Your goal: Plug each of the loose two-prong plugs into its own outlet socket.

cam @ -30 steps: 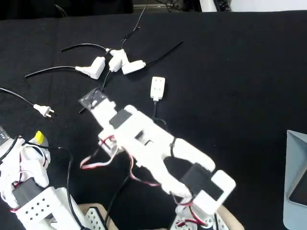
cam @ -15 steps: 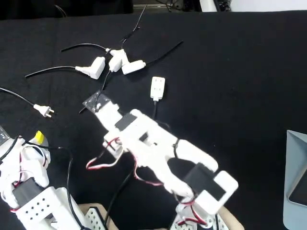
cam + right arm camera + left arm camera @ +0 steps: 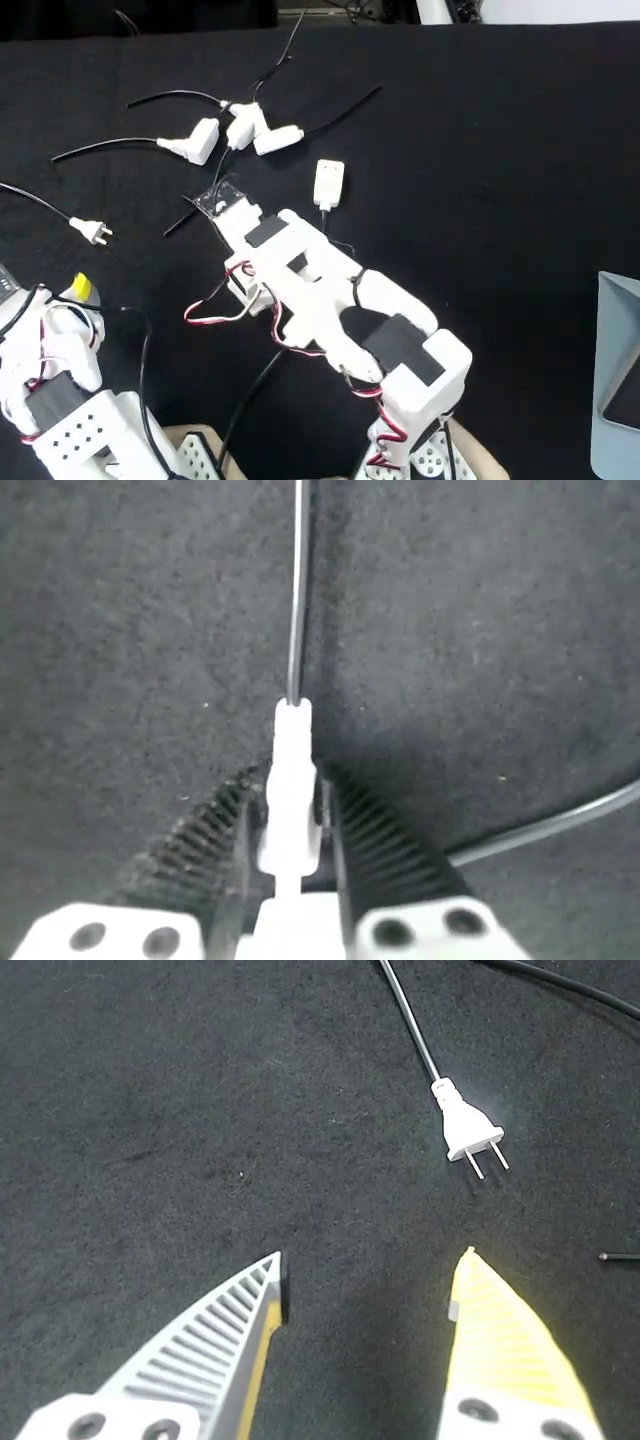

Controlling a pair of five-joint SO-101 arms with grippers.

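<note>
Since the earlier frames, the right gripper (image 3: 222, 200) has been lowered a little to the table (image 3: 500, 150) top and has closed. The sockets and the second plug are unchanged.

**Tool state.** The right gripper is clenched on a plug (image 3: 290, 800), which is pinched between both fingers. The left gripper (image 3: 370, 1260) is released, its fingers spread over bare cloth at the near left of the table.

**Step in hand.** The first plug has only just been gripped and is still down at the table top. A cluster of three sockets (image 3: 245, 128) lies just beyond the right gripper, and a single socket (image 3: 328, 183) lies beside it.

**Orientation.** The long axis of the held plug is in line with the fingers. Its cable (image 3: 298, 600) leaves from the far end, so the prongs, which are hidden, are judged to face the gripper base. The second plug (image 3: 92, 232) lies flat near the left arm, on a diagonal, with its prongs pointed away from its cable.

**Next move.** The prong end is expected to need turning toward a socket face and lining up with the slots. The socket is likely to need steadying.
</note>
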